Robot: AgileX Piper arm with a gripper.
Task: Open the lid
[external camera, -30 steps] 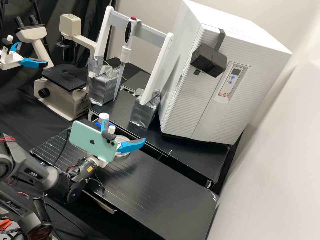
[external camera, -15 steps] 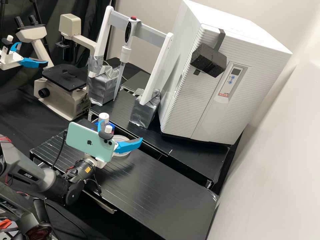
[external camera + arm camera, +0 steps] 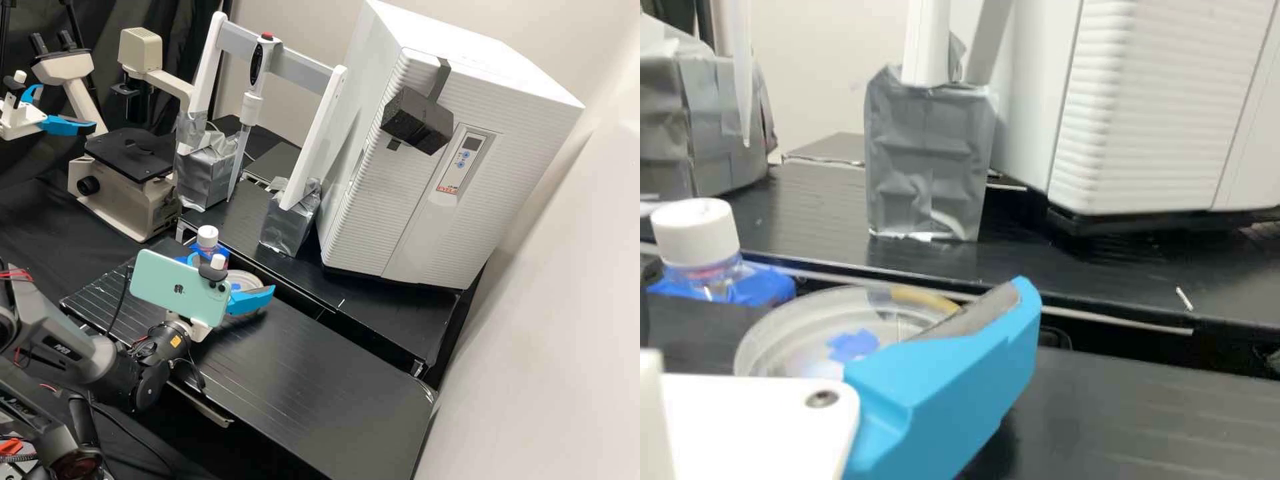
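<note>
In the high view my gripper point(image 3: 233, 273) stands open low over the bench, behind the mint phone mounted on the wrist. A round, clear-lidded dish point(image 3: 252, 279) lies just beyond the blue fingers. In the wrist view my gripper point(image 3: 832, 280) has one blue finger point(image 3: 950, 385) across the near right part of the dish point(image 3: 790, 325), which bears a blue patch; whether they touch I cannot tell. The other finger is mostly out of sight at the edge. Beside the dish stands a bottle with a white cap point(image 3: 207, 236) in a blue holder.
Behind the dish runs a gap, then a raised black shelf point(image 3: 373, 313). On it stand a foil-wrapped block point(image 3: 290, 227) under a white frame, a hanging pipette point(image 3: 250, 100) and a large white incubator point(image 3: 427, 220). A microscope point(image 3: 127, 160) stands back left.
In the high view my gripper has moved slightly left and lower, bringing its fingers down near the dish. The fingers remain apart. The dish and bottle have not moved.
</note>
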